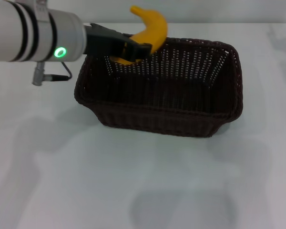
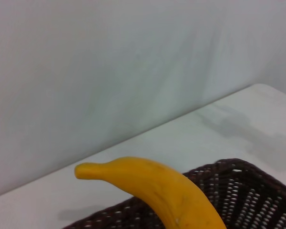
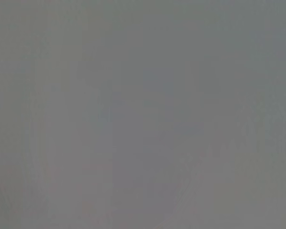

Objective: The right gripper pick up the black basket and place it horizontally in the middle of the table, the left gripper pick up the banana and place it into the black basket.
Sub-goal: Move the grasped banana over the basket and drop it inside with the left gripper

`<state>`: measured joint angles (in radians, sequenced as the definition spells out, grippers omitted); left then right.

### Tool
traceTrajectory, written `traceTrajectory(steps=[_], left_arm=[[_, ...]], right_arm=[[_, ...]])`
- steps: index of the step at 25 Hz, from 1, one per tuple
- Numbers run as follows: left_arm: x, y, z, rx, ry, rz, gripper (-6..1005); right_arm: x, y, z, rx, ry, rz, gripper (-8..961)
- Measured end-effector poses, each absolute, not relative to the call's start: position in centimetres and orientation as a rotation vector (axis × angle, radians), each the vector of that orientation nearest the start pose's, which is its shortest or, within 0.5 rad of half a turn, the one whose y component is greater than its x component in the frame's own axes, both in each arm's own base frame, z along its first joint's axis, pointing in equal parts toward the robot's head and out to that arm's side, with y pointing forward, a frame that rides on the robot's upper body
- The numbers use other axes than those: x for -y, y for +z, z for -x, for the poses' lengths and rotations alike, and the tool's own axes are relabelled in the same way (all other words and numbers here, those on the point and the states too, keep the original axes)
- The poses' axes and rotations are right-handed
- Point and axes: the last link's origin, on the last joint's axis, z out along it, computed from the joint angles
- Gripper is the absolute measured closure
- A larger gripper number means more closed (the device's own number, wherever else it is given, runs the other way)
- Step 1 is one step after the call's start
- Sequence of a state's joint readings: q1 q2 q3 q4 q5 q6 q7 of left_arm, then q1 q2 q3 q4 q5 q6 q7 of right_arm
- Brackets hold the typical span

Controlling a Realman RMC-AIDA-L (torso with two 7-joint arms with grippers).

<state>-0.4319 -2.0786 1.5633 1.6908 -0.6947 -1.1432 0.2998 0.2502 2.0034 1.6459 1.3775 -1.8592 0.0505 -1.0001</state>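
Nearest to us in the head view lies bare white worktop [image 1: 62, 181], smooth and matte, with only soft grey shadows on it. Beyond that stands the black basket [image 1: 162, 114], a large rectangular piece of dark brown-black wicker with open-weave sides and a rounded rim, resting flat on the worktop near its middle, its long side running across our view. Its inside looks dark, and we cannot make out anything lying on its floor.

Over the far left corner of the basket we see the banana [image 1: 150, 31], a single curved fruit, yellow-orange and smooth. One end rises above the basket's back rim and the other dips just inside the rim. From the left wrist view the banana [image 2: 152, 188] arches across the foreground with the basket's woven rim [image 2: 248, 191] just behind and beneath it.

The left gripper [image 1: 128, 47] reaches in from the left on its silver-grey arm end, a small green light glowing on the collar. Its long black fingers [image 1: 107, 40] are closed around the lower half of the banana, holding it clear of the wicker as far as we can tell.

Farthest off, the worktop ends at a plain pale wall [image 2: 109, 62]. The right wrist view gives us only a flat grey field, and we see nothing of the right gripper.
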Motion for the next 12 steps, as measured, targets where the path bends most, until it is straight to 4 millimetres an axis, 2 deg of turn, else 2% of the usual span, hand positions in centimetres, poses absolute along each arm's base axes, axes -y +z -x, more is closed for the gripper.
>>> traceTrajectory(steps=[2, 4, 12], left_arm=[[-35.5, 0.9, 10.1, 0.831, -0.199, 2.411, 509], [-35.0, -0.2, 9.3, 0.819, -0.196, 2.448, 508], [-34.7, -0.6, 9.1, 0.825, -0.197, 2.467, 506]], right_arm=[[-41.1, 12.1, -20.9, -0.548, 0.589, 1.575, 324], [-41.1, 12.1, -20.9, -0.548, 0.589, 1.575, 324], [-41.0, 12.1, -20.9, -0.549, 0.589, 1.576, 323]])
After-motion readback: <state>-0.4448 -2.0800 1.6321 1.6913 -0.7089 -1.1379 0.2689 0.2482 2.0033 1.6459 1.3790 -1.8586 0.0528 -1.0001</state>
